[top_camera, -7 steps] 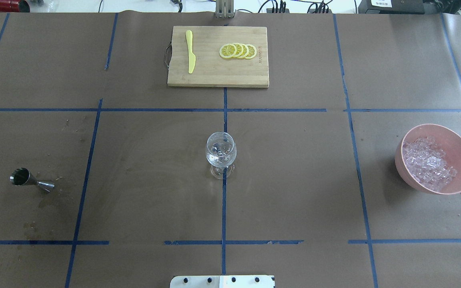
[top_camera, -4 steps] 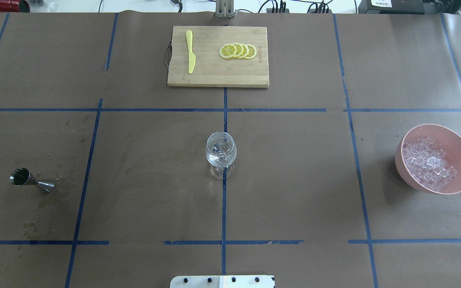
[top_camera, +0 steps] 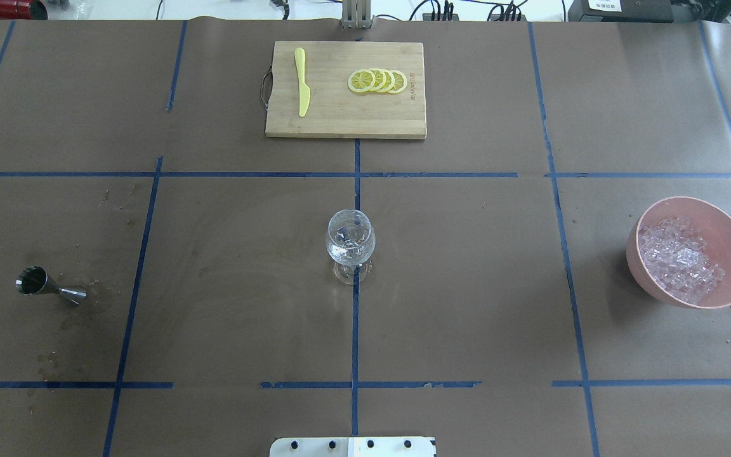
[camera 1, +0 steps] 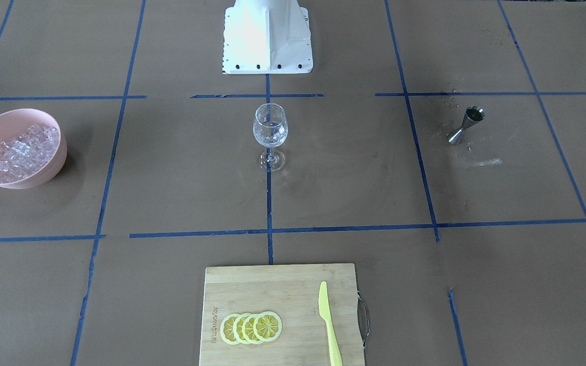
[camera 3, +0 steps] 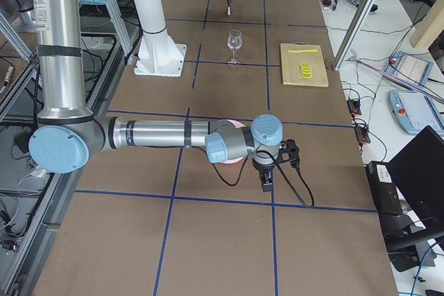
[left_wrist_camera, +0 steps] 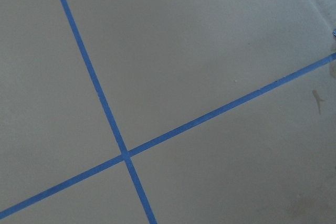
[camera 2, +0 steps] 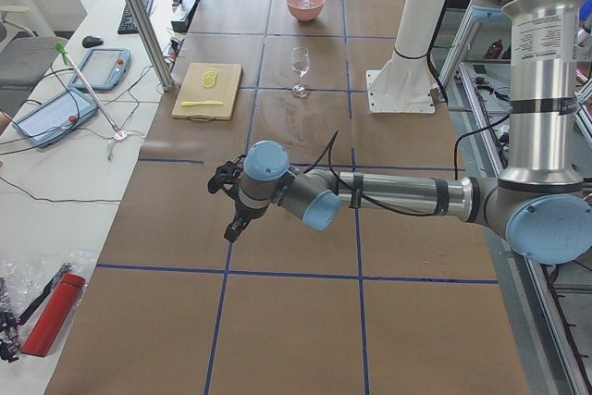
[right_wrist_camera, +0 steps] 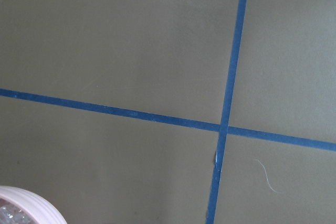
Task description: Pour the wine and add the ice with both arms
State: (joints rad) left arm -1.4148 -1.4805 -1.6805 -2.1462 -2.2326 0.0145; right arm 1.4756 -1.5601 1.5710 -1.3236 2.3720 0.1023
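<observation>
We find the ice (top_camera: 679,260) heaped in a pink bowl (top_camera: 728,238) on the right side of the desk (top_camera: 467,285). What look like a few more cubes lie in the wine glass (top_camera: 351,236), which stands upright at the centre. A steel jigger (top_camera: 48,287) sits well apart on the left. At the far edge, a bamboo cutting board (top_camera: 346,120) carries four overlapping lemon slices (top_camera: 378,81) and a yellow plastic knife (top_camera: 302,82). The right gripper (camera 3: 266,184) hangs near the bowl, and the left gripper (camera 2: 232,231) hangs over the desk's left end. We cannot tell whether their fingers are released or clenched.
</observation>
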